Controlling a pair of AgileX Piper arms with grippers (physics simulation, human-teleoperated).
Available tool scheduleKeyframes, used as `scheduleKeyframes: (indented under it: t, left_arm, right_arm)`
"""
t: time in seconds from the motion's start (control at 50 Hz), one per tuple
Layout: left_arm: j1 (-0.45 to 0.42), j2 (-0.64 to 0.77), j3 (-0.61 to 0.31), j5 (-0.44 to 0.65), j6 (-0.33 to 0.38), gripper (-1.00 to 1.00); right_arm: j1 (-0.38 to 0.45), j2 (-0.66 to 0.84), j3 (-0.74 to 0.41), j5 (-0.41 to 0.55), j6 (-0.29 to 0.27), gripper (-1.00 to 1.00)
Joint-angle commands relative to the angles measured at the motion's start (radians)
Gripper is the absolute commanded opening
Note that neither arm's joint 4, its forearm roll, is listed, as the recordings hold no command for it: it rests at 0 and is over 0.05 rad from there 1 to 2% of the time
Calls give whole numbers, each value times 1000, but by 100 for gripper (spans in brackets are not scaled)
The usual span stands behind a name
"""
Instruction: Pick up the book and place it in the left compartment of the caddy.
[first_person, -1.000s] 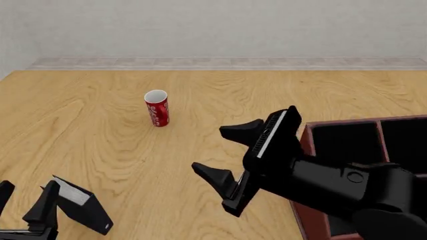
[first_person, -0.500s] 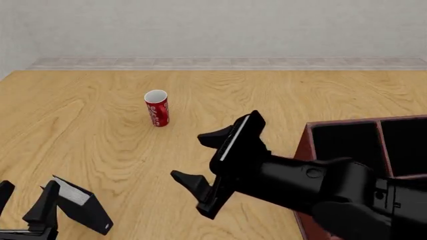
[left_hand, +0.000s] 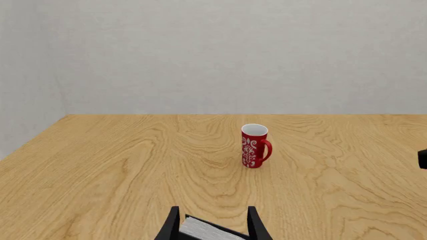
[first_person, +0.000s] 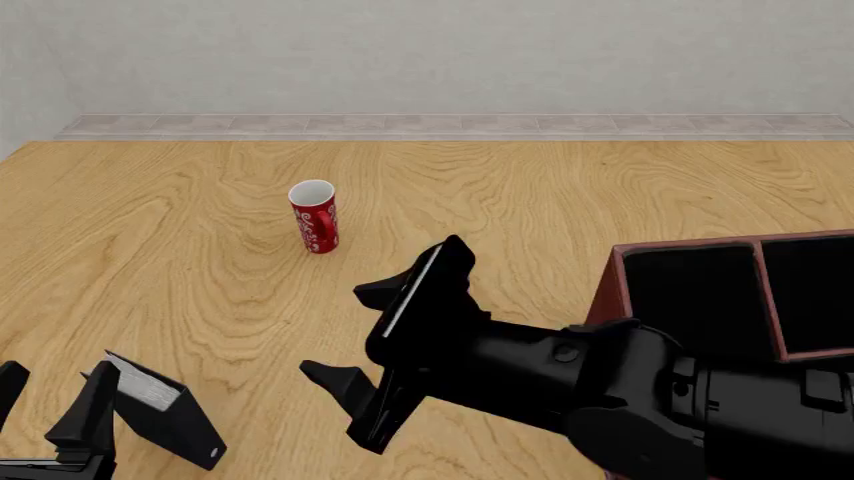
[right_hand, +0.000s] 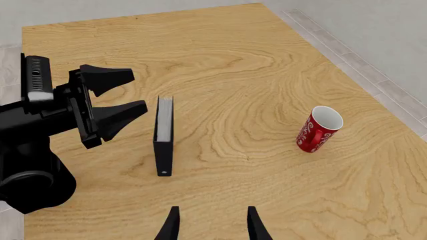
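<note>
Front view, read from left to right: left gripper (first_person: 54, 420) low at the near left corner, fingers spread, not clamping anything; book (first_person: 167, 408) standing on its edge just beside those fingers, white page edge up, black cover tilted toward the table. Left wrist view: book (left_hand: 210, 231) seen directly between and just ahead of the two finger tips, contact not discernible. Further right, upright on the bare wood, well beyond the book and clear of both arms: a red mug (first_person: 315, 216). Centre: right gripper (first_person: 367, 335), jaws wide apart and empty, pointed leftward toward the book but well apart from it. Far right: caddy (first_person: 610, 290) with the left compartment (first_person: 694, 295) open and black-lined, partly hidden behind the right arm. Right wrist view: book (right_hand: 163, 135) upright ahead of the right fingers, long axis running away from them along the reach, page edge on top, left gripper (right_hand: 107, 102) just beside its far end. Judgement: left gripper by far the nearer to the book, already lined up with it; caddy on the opposite side, beyond the right arm, so a carry across or a handover probably needed.
</note>
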Motion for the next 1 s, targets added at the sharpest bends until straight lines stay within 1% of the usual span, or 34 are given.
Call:
scheduleKeyframes:
  t: [0.02, 0.12, 0.16, 0.2, 0.34, 0.66, 0.98, 1.0]
  left_arm:
    - [0, 0, 0, 0, 0, 100]
    - [0, 0, 0, 0, 0, 100]
    - [0, 0, 0, 0, 0, 100]
    - [0, 0, 0, 0, 0, 100]
    - [0, 0, 0, 0, 0, 100]
    - [0, 0, 0, 0, 0, 100]
    - [0, 0, 0, 0, 0, 100]
    - [0, 0, 0, 0, 0, 100]
  right_arm:
    - [25, 61, -37, -18, 9, 100]
    - [29, 97, -64, -24, 9, 100]
    - [29, 111, -72, -29, 0, 100]
    - [36, 114, -75, -28, 9, 100]
    - [46, 127, -78, -38, 9, 100]
    - [81, 182, -106, -58, 44, 100]
    - [91, 256, -138, -86, 60, 100]
    - [95, 264, -142, -90, 67, 100]
